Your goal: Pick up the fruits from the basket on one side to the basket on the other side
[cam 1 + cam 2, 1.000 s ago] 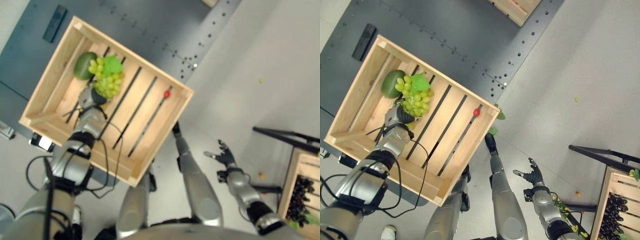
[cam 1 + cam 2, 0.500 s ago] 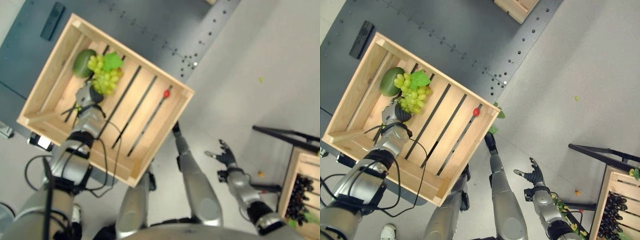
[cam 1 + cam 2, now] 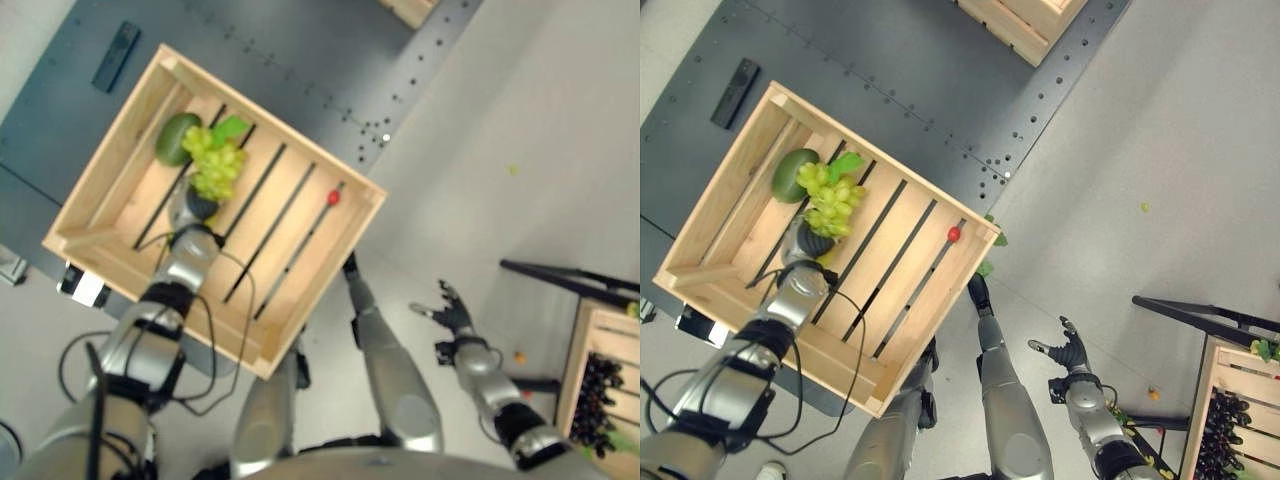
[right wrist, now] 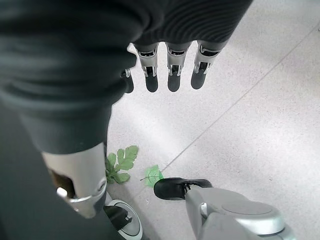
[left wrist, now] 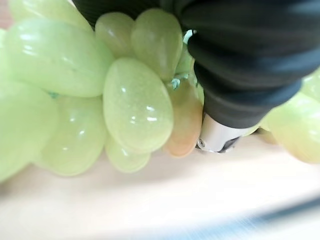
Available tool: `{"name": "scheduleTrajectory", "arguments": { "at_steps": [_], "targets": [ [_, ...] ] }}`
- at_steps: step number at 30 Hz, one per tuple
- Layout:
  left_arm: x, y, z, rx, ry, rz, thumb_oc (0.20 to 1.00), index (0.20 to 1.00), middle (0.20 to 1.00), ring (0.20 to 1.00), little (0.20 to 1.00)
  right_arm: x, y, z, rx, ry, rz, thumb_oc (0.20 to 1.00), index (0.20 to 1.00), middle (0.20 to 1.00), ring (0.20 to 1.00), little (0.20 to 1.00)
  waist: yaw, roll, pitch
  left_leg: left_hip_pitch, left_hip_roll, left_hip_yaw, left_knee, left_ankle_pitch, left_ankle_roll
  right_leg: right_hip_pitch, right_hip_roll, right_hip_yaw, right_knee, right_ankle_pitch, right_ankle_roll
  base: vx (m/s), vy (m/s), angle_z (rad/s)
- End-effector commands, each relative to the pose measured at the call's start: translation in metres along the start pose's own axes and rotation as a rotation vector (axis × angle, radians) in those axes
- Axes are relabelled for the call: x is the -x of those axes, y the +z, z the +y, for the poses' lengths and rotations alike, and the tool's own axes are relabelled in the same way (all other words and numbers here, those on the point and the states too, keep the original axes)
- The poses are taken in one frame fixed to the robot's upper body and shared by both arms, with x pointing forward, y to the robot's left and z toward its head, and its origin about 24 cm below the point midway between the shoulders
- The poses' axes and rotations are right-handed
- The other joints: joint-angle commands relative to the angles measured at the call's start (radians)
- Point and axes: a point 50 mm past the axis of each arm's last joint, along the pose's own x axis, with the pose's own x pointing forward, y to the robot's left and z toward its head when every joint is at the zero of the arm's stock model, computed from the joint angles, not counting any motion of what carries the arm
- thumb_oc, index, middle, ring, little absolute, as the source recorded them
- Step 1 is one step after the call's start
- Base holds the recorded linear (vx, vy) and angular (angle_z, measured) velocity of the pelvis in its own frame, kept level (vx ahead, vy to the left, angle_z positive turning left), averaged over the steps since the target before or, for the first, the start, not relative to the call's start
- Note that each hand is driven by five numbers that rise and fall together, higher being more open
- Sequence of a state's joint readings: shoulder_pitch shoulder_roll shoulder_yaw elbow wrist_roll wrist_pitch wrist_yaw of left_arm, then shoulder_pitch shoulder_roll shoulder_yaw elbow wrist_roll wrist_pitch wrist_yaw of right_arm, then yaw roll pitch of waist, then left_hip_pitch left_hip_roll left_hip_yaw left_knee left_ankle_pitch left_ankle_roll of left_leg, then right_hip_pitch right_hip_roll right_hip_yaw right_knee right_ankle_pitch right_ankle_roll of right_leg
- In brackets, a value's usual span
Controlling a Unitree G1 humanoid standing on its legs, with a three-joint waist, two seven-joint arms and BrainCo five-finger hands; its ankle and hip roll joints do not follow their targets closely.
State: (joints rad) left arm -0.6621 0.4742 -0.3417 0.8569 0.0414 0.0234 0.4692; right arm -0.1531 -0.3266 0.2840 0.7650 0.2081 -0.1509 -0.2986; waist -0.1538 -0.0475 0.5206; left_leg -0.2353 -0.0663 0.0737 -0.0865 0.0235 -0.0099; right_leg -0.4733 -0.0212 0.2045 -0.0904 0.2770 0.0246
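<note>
Left hand (image 3: pixel 804 245) at the green grapes (image 3: pixel 830 201) inside the wooden crate (image 3: pixel 940 290), fingers buried in the bunch; grip impossible to tell. Right hand (image 3: pixel 1068 354) over the floor, fingers spread, holding nothing. No legible writing.

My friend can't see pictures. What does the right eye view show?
The left robot hand reaches into a wooden crate and touches a bunch of green grapes lying beside a green mango. A small red fruit sits near the crate's far wall. The right robot hand hangs open above the grey floor.
</note>
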Motion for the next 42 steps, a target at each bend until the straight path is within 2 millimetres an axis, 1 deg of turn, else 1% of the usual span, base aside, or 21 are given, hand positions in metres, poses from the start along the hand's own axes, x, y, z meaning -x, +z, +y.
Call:
{"name": "scheduleTrajectory", "arguments": {
  "at_steps": [1,2,4,6,7,9,10,11,13,19,20,25,27,29,33,34,37,40,41,42],
  "targets": [
    [0.018,-0.004,-0.028,0.136,-0.087,0.008,0.2,0.2,0.2,0.2,0.2,0.009,-0.019,-0.007,0.004,-0.026,0.049,1.0,1.0,1.0,1.0,1.0,0.02,0.001,-0.014,-0.139,0.014,-0.091,0.012,0.071,-0.032,0.023,0.029,-0.065,0.011,-0.121,0.086,0.02,0.004,0.04],
    [0.026,-0.003,-0.029,0.214,-0.101,-0.016,0.2,0.2,0.2,0.2,0.2,0.011,-0.028,-0.008,0.017,-0.023,0.088,1.0,1.0,1.0,1.0,1.0,0.03,0.006,-0.025,-0.13,0.012,-0.097,0.012,0.069,-0.031,0.036,0.027,-0.069,0.01,-0.124,0.085,0.02,0.001,0.08],
    [0.034,-0.003,-0.031,0.301,-0.122,-0.022,0.2,0.2,0.2,0.2,0.2,0.012,-0.033,-0.009,0.035,-0.016,0.112,1.0,1.0,1.0,1.0,1.0,0.038,0.009,-0.039,-0.121,0.011,-0.101,0.012,0.067,-0.03,0.049,0.026,-0.073,0.008,-0.128,0.085,0.02,0.001,0.11],
    [0.038,-0.004,-0.031,0.329,-0.144,-0.031,0.2,0.2,0.2,0.2,0.2,0.013,-0.037,-0.009,0.046,-0.012,0.127,1.0,1.0,1.0,1.0,1.0,0.042,0.01,-0.047,-0.114,0.01,-0.103,0.012,0.065,-0.029,0.058,0.024,-0.074,0.007,-0.13,0.084,0.03,-0.004,0.11],
    [0.046,-0.006,-0.031,0.393,-0.166,-0.038,0.2,0.2,0.2,0.2,0.2,0.015,-0.043,-0.011,0.057,-0.005,0.157,1.0,1.0,1.0,1.0,1.0,0.052,0.013,-0.065,-0.1,0.01,-0.108,0.011,0.061,-0.027,0.072,0.023,-0.079,0.007,-0.136,0.084,0.04,-0.001,0.05],
    [0.049,-0.009,-0.029,0.428,-0.169,-0.031,0.2,0.2,0.2,0.2,0.2,0.016,-0.046,-0.011,0.064,0.001,0.169,1.0,1.0,1.0,1.0,1.0,0.055,0.013,-0.074,-0.093,0.009,-0.111,0.011,0.058,-0.026,0.08,0.024,-0.081,0.007,-0.139,0.082,0.04,0.0,0.0],
    [0.055,-0.012,-0.027,0.484,-0.182,-0.032,0.2,0.2,0.2,0.2,0.2,0.017,-0.05,-0.012,0.069,0.005,0.191,1.0,1.0,1.0,1.0,1.0,0.064,0.016,-0.092,-0.077,0.007,-0.117,0.009,0.053,-0.024,0.098,0.023,-0.087,0.007,-0.146,0.081,0.04,-0.004,0.02],
    [0.055,-0.012,-0.027,0.484,-0.182,-0.031,0.2,0.2,0.2,0.2,0.2,0.017,-0.051,-0.012,0.069,0.006,0.191,1.0,1.0,1.0,1.0,1.0,0.064,0.016,-0.092,-0.076,0.007,-0.117,0.009,0.052,-0.024,0.099,0.023,-0.088,0.007,-0.146,0.081,0.05,0.002,0.07],
    [0.062,-0.015,-0.02,0.537,-0.196,-0.052,0.2,0.2,0.2,0.2,0.2,0.018,-0.053,-0.013,0.077,0.019,0.203,1.0,1.0,1.0,1.0,1.0,0.075,0.017,-0.114,-0.052,0.003,-0.124,0.008,0.045,-0.022,0.126,0.023,-0.095,0.006,-0.156,0.078,0.03,0.013,0.12],
    [0.069,-0.019,-0.012,0.588,-0.213,-0.062,0.2,0.2,0.2,0.2,0.2,0.02,-0.057,-0.013,0.085,0.04,0.222,1.0,1.0,1.0,1.0,1.0,0.09,0.021,-0.142,-0.017,-0.001,-0.137,0.006,0.035,-0.018,0.162,0.021,-0.107,0.003,-0.169,0.077,0.01,0.007,0.08],
    [0.073,-0.02,-0.009,0.611,-0.224,-0.068,0.2,0.2,0.2,0.2,0.2,0.021,-0.058,-0.013,0.088,0.049,0.225,1.0,1.0,1.0,1.0,1.0,0.096,0.022,-0.154,-0.006,-0.002,-0.142,0.006,0.032,-0.016,0.174,0.021,-0.112,0.003,-0.173,0.076,0.01,0.001,0.04],
    [0.08,-0.025,-0.003,0.659,-0.251,-0.07,0.2,0.2,0.2,0.2,0.2,0.025,-0.066,-0.013,0.097,0.07,0.257,1.0,1.0,1.0,1.0,1.0,0.104,0.023,-0.183,0.01,-0.004,-0.153,0.002,0.031,-0.016,0.191,0.022,-0.118,0.003,-0.181,0.076,0.0,-0.005,0.07],
    [0.085,-0.026,0.003,0.692,-0.27,-0.082,0.2,0.2,0.2,0.2,0.2,0.029,-0.071,-0.012,0.108,0.091,0.269,1.0,1.0,1.0,1.0,1.0,0.107,0.023,-0.208,0.027,-0.003,-0.159,0.0,0.028,-0.016,0.208,0.022,-0.124,0.003,-0.188,0.077,0.04,-0.006,0.13],
    [0.086,-0.028,0.006,0.698,-0.27,-0.083,0.2,0.2,0.2,0.2,0.2,0.031,-0.071,-0.012,0.11,0.099,0.266,1.0,1.0,1.0,1.0,1.0,0.107,0.021,-0.214,0.034,-0.003,-0.161,0.0,0.026,-0.016,0.216,0.023,-0.125,0.003,-0.192,0.076,0.02,-0.006,0.05],
    [0.091,-0.028,0.016,0.731,-0.292,-0.107,0.2,0.2,0.2,0.2,0.2,0.034,-0.068,-0.012,0.136,0.144,0.23,1.0,1.0,1.0,1.0,1.0,0.11,0.019,-0.247,0.068,-0.002,-0.176,-0.001,0.016,-0.017,0.25,0.024,-0.137,0.007,-0.206,0.073,0.03,-0.012,0.03],
    [0.091,-0.028,0.016,0.731,-0.293,-0.106,0.2,0.2,0.2,0.2,0.2,0.035,-0.069,-0.012,0.136,0.144,0.231,1.0,1.0,1.0,1.0,1.0,0.109,0.019,-0.247,0.069,-0.002,-0.176,-0.001,0.016,-0.017,0.251,0.024,-0.138,0.007,-0.207,0.073,0.08,-0.025,0.12],
    [0.094,-0.029,0.021,0.757,-0.305,-0.117,0.2,0.2,0.2,0.2,0.2,0.036,-0.062,-0.01,0.14,0.19,0.19,1.0,1.0,1.0,1.0,1.0,0.11,0.018,-0.278,0.088,0.0,-0.184,-0.001,0.008,-0.019,0.275,0.023,-0.149,0.006,-0.216,0.074,0.05,-0.014,0.17],
    [0.097,-0.027,0.027,0.767,-0.317,-0.138,0.2,0.2,0.2,0.2,0.2,0.033,-0.045,-0.008,0.12,0.232,0.11,1.0,1.0,1.0,1.0,1.0,0.112,0.017,-0.307,0.102,0.002,-0.186,-0.001,0.002,-0.018,0.294,0.022,-0.154,0.003,-0.223,0.075,0.05,-0.009,0.04],
    [0.097,-0.027,0.027,0.767,-0.317,-0.138,0.2,0.2,0.2,0.2,0.2,0.033,-0.045,-0.008,0.12,0.232,0.11,1.0,1.0,1.0,1.0,1.0,0.112,0.017,-0.307,0.102,0.002,-0.186,-0.001,0.002,-0.018,0.294,0.022,-0.154,0.003,-0.223,0.075,0.09,-0.012,0.02],
    [0.099,-0.025,0.029,0.77,-0.329,-0.155,0.2,0.2,0.2,0.2,0.2,0.029,-0.027,-0.009,0.104,0.251,0.031,1.0,1.0,1.0,1.0,1.0,0.114,0.016,-0.33,0.115,0.003,-0.189,-0.001,-0.003,-0.018,0.308,0.023,-0.156,0.003,-0.23,0.074,0.09,-0.016,0.04]
  ]
}}
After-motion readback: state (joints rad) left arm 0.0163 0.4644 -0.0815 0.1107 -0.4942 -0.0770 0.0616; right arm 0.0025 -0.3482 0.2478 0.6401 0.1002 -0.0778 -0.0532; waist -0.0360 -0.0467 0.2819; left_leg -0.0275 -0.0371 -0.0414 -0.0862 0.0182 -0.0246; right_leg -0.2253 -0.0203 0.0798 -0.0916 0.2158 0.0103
